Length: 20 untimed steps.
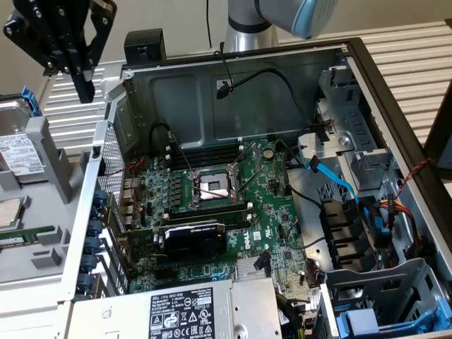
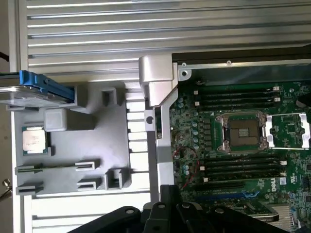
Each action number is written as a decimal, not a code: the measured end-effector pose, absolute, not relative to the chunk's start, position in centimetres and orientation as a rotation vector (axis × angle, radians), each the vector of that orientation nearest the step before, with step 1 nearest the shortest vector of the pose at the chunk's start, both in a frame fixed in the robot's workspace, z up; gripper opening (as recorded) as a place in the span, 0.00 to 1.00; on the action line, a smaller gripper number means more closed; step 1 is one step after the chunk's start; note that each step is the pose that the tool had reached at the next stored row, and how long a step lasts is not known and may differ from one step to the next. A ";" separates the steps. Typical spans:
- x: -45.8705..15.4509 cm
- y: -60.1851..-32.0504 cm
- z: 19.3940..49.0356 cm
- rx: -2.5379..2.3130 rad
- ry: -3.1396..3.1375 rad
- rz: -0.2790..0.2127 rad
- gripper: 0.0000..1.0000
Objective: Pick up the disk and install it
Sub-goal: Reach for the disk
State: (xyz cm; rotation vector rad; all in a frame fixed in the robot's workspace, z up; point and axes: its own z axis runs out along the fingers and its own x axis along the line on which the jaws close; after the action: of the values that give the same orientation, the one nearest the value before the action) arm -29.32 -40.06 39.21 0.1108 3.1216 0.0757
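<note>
Closed tight, the gripper (image 1: pixel 83 88) hangs in the upper left of the exterior view with its black fingers pointing down. Nothing is held between them. In the wrist view the gripper (image 2: pixel 167 191) is over the edge of the computer case (image 2: pixel 163 145), where the case meets the grey tray (image 2: pixel 97 126).

The disk (image 1: pixel 15 145) is at the far left edge of the exterior view, below the gripper and a little to the exterior view's left of it. The gripper is not touching it. The disk sits at one end of the grey tray (image 1: pixel 42 282), beside the open computer case (image 1: pixel 106 162). Its white label faces sideways, toward the exterior camera. Part of the disk is cut off by the edge of the picture.

In the wrist view the disk (image 2: pixel 26 94) shows its blue frame (image 2: pixel 46 83) along one long side. That long side runs the same way as the slats of the table (image 2: pixel 97 29). One short end points toward the computer case. Whether the disk stands straight on edge or leans a little cannot be told.

A small square chip (image 1: pixel 7 212) lies in the tray just beside the disk. Inside the case is the green board (image 1: pixel 212 205), with an empty square socket (image 1: pixel 212 187) in its middle. A big grey box (image 1: pixel 183 311) with a black-and-white label sits at the bottom middle of the exterior view.
</note>
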 end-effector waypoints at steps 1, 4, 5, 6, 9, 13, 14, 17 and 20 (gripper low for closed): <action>-29.8 -40.1 39.2 0.111 3.122 0.076 0.11; -31.1 -40.1 39.1 0.111 3.122 0.076 0.11; -31.5 -40.1 39.1 0.111 3.122 0.076 0.11; -31.7 -40.0 39.1 0.111 3.122 0.075 0.11; -32.0 -39.6 39.0 0.111 3.122 0.072 0.11; -32.0 -38.5 38.9 0.111 3.121 0.063 0.11; -32.0 -38.4 38.9 0.111 3.121 0.062 0.11; -32.4 -38.2 38.7 0.113 3.124 0.058 0.11; -33.4 -38.2 38.6 0.114 3.131 0.055 0.11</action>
State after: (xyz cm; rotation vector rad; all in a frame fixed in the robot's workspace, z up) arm -33.40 -38.18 38.62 0.1141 3.1312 0.0555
